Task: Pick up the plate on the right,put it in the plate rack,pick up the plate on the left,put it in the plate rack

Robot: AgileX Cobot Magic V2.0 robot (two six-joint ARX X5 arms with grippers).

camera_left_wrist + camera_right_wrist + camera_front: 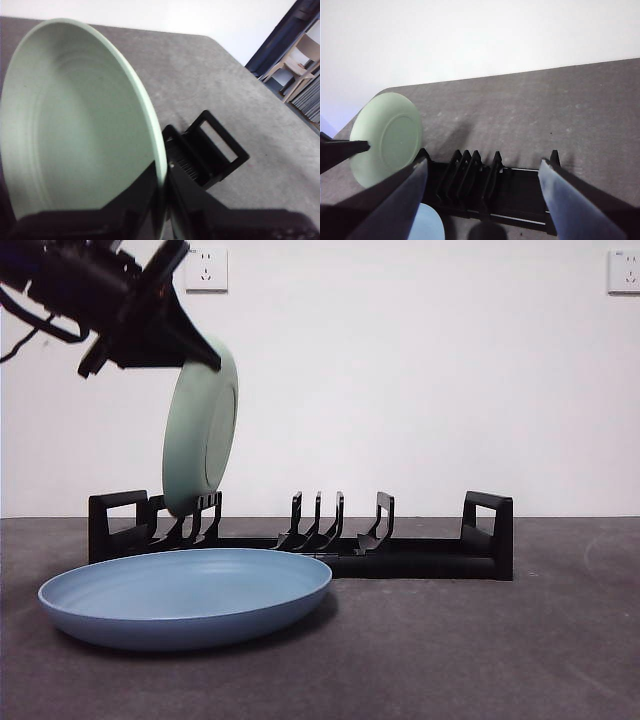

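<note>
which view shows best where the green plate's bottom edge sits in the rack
The front view: the green plate, held by the left hand, has its lower edge at the plate rack's end dividers. The right wrist view shows it from above; the left wrist view shows mostly its inside.

Soft even light, faint shadows, near tool jaws blurred in wrist views

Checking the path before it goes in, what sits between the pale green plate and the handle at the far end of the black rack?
In the front view, only the black plastic plate rack's own empty slot dividers lie between the pale green round plate and that handle.
</note>
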